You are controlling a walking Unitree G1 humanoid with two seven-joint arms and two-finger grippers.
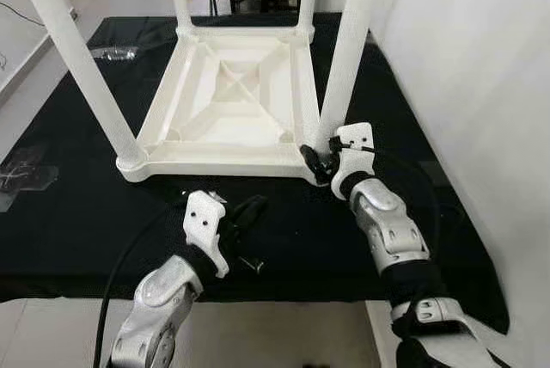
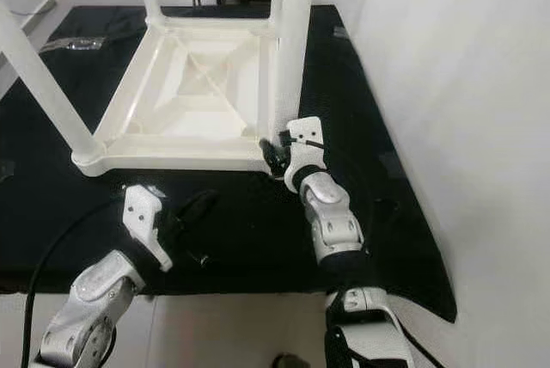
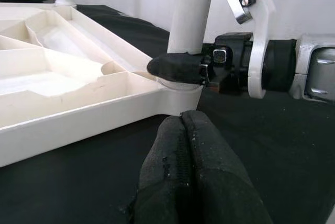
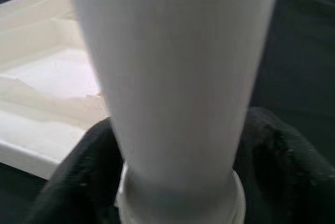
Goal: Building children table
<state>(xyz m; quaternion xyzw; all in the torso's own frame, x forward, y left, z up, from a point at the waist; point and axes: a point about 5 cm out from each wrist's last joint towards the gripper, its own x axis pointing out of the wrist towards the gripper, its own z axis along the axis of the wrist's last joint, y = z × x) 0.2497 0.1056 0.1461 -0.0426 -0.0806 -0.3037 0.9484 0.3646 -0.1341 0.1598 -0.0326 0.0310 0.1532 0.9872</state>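
Nearest in the eye views, left claw resting low on the black mat, fingers pressed together and holding nothing; beyond it, right claw at the base of the near right leg of the upturned white table, all four legs standing, so judged the seating of the last leg. Left wrist view: own fingers closed on the mat, right claw's finger touching that leg at its socket. Right wrist view: black fingers spread around the leg, pinching it both sides; next move likely a firm turn or push down without tilting.
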